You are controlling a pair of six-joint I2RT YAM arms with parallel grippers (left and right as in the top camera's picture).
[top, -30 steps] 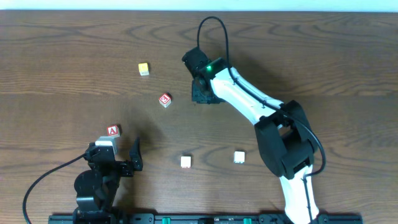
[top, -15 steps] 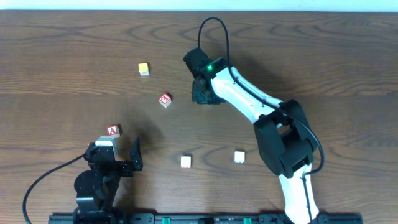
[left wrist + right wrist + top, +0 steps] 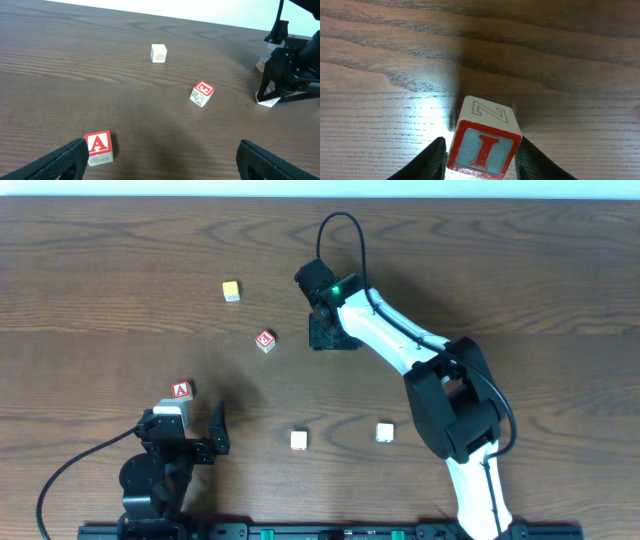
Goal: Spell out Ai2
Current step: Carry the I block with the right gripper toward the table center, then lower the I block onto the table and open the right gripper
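Note:
The A cube (image 3: 181, 390) (image 3: 98, 145), white with a red A, lies on the table just ahead of my left gripper (image 3: 190, 423) (image 3: 162, 162), beside its left finger. That gripper is wide open and holds nothing. The I cube (image 3: 485, 147), red-framed with a red I, stands slightly tilted on the wood between the fingers of my right gripper (image 3: 325, 338) (image 3: 482, 155). A thin bright gap shows at the left finger, so the jaws stand loose around the cube. In the left wrist view the I cube (image 3: 270, 101) peeks out under that gripper. The 2 cube is out of view.
A red-marked cube with another symbol (image 3: 264, 340) (image 3: 202, 93) lies left of the right gripper. A pale yellow cube (image 3: 231, 291) (image 3: 159, 52) sits farther back. Two white cubes (image 3: 299, 440) (image 3: 385, 432) lie near the front, beside the right arm's base.
The right gripper's jaws have spread a little around the I cube and shifted slightly. The left arm and the other cubes have not moved.

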